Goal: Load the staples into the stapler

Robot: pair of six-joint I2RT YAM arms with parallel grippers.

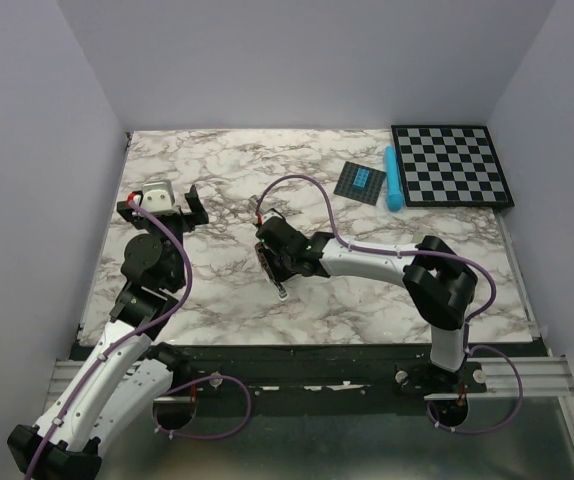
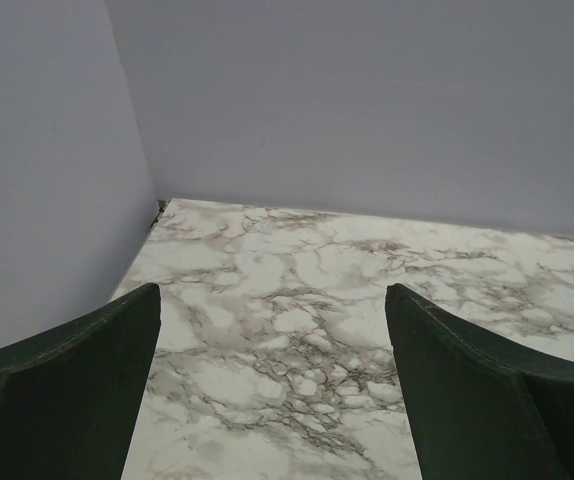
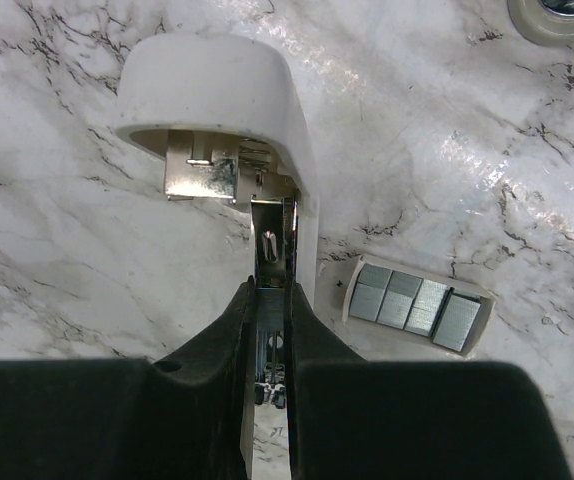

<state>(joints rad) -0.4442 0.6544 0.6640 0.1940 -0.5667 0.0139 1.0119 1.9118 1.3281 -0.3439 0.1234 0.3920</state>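
**A:** Nearest to us, our right gripper (image 3: 270, 300) is clamped on the stapler (image 3: 217, 90). Its fingers (image 3: 229, 330) pinch the shiny metal rail (image 3: 270, 235) from both sides. The white top is flipped up at the far end, so the rail looks ready for loading.

**B:** Yep, and the staples (image 3: 415, 305) are just right of that rail, a few grey strips lying in their little white box (image 3: 350, 300). It's close to the stapler, but we can't tell if it's touching.

**A:** We reckon those strips are super light and brittle. They're only glued together, so they'd snap if we bend or crush them. We'd pinch one strip by its long sides near the middle. Bare metal is slippery too, so go gently.

**B:** The stapler itself is stiff but light, and it could skate on the marble table (image 2: 267, 250). Holding the rail seems like a fair way to steady it.

**A:** Our left gripper (image 2: 272, 290) is spread wide with nothing in it, over bare marble and well apart from all that.

**B:** Farther out there's a tape roll (image 3: 557, 15) past the stapler, and a chessboard (image 1: 452, 165) in the back right corner.
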